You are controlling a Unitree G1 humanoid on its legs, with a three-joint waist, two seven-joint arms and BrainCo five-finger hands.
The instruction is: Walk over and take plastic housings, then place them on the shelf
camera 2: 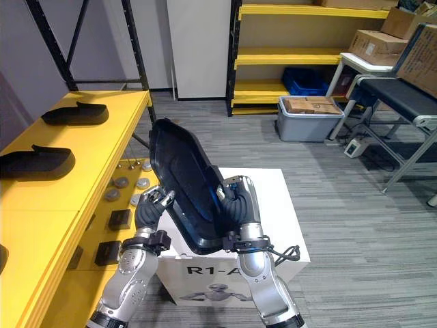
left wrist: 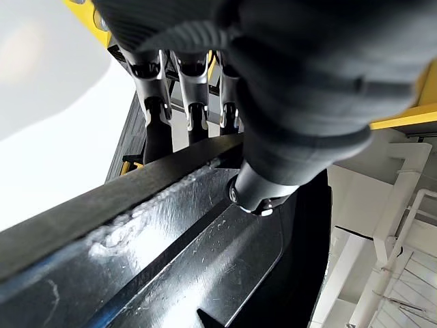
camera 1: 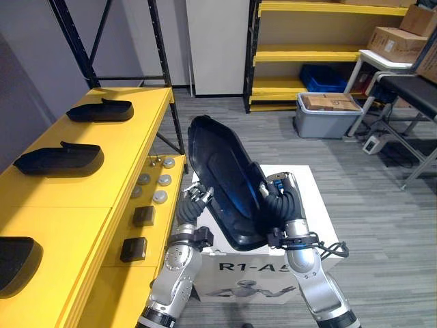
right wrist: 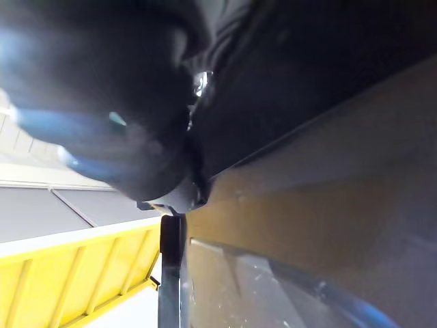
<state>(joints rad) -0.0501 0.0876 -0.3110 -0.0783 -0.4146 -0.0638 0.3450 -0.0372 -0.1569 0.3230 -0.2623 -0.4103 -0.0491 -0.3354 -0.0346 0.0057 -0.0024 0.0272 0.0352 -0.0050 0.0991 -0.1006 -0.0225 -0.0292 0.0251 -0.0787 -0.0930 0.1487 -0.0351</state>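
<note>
Housing (camera 1: 222, 171) was picked up and held tilted at centre, above box (camera 1: 321, 219). Left hand (camera 1: 196, 202) had fingers curled over its rim. Right hand (camera 1: 278, 199) was on the opposite rim, finger state unreadable. Shelf (camera 1: 82, 205) at 9 o'clock already carried other housings (camera 1: 60, 160). Placing was judged still to do.

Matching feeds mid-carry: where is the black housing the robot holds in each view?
Left eye view: black housing at centre, tilted, between left hand and right hand.
Right eye view: just left of centre, same pose.
Left wrist view: glossy rim and inner face beyond the hand.
Right wrist view: dark wall close against the hand.
Shared landmark: yellow shelf, robot's left in eye views, yellow patches in wrist views.
</note>
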